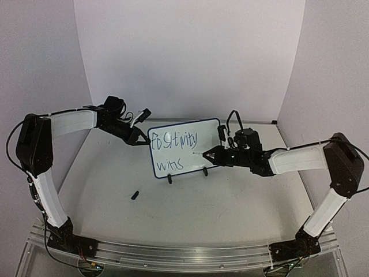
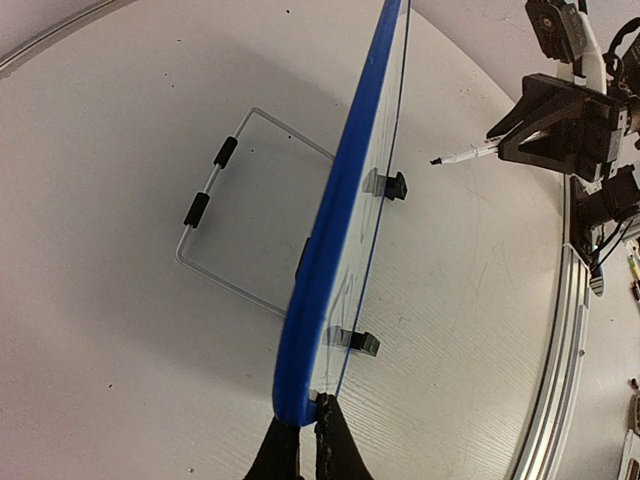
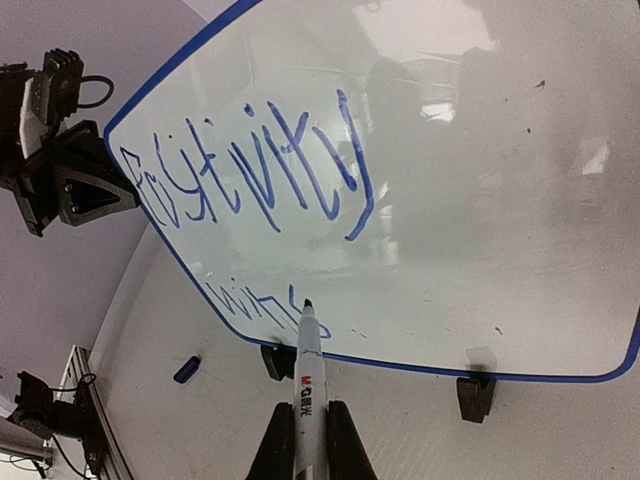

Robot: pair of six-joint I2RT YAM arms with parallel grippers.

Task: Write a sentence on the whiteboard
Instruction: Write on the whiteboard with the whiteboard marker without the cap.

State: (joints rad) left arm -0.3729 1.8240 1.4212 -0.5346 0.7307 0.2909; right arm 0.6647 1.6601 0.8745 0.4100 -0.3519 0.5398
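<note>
The whiteboard (image 1: 183, 147) stands upright on two black clip feet in the middle of the table. On it the sentence (image 1: 173, 140) reads "Positivity" on the top line and "wins" (image 1: 172, 164) below. My left gripper (image 1: 140, 140) is shut on the board's left edge, which shows as a blue frame (image 2: 330, 250) in the left wrist view. My right gripper (image 1: 209, 154) is shut on a white marker (image 3: 306, 385). The marker's black tip (image 3: 307, 303) is a little in front of the board's face, just right of "wins" (image 3: 245, 300).
A small black marker cap (image 1: 134, 195) lies on the table in front of the board's left side. A wire stand (image 2: 215, 200) lies flat behind the board. An aluminium rail (image 1: 184, 254) runs along the near edge. Grey walls enclose the table.
</note>
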